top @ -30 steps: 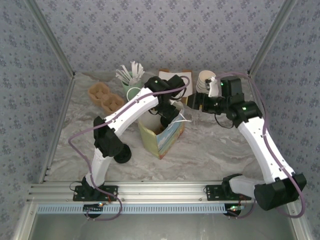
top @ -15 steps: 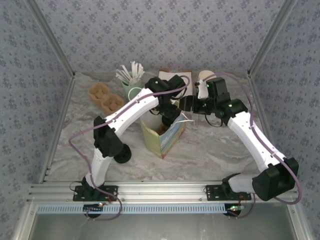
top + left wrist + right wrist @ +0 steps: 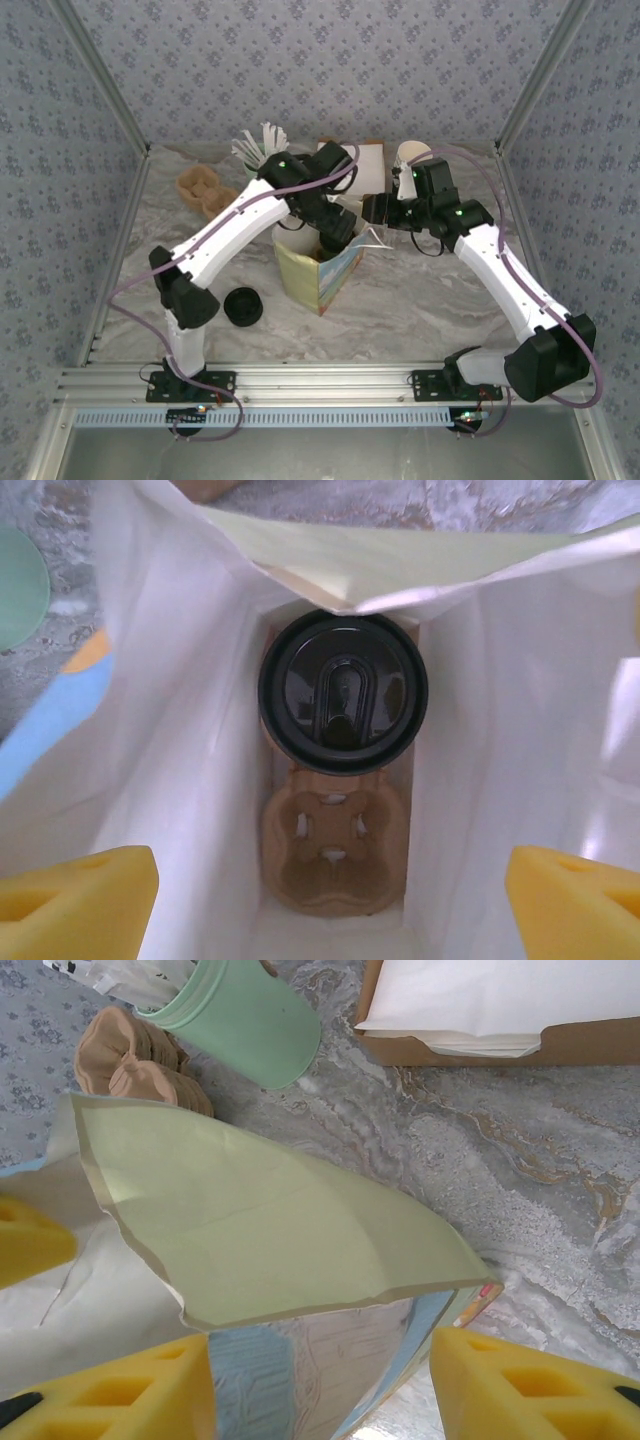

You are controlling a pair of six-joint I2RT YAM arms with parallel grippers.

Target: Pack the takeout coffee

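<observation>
Takeout coffee point(image 3: 343, 692): upright at bottom of paper bag point(image 3: 322, 275), black lid up, adjoining vacant pocket of cardboard carrier point(image 3: 332, 855).
Paper bag: standing mid-bench point(image 3: 430, 290), mouth open.
Left gripper point(image 3: 328, 900): above bag mouth, spread wide, holding nothing.
Right gripper point(image 3: 320, 1385): parted, straddling bag's flap point(image 3: 260, 1220); contact with flap impossible to tell.
Mint cup point(image 3: 245, 1020): on bench beyond bag.
</observation>
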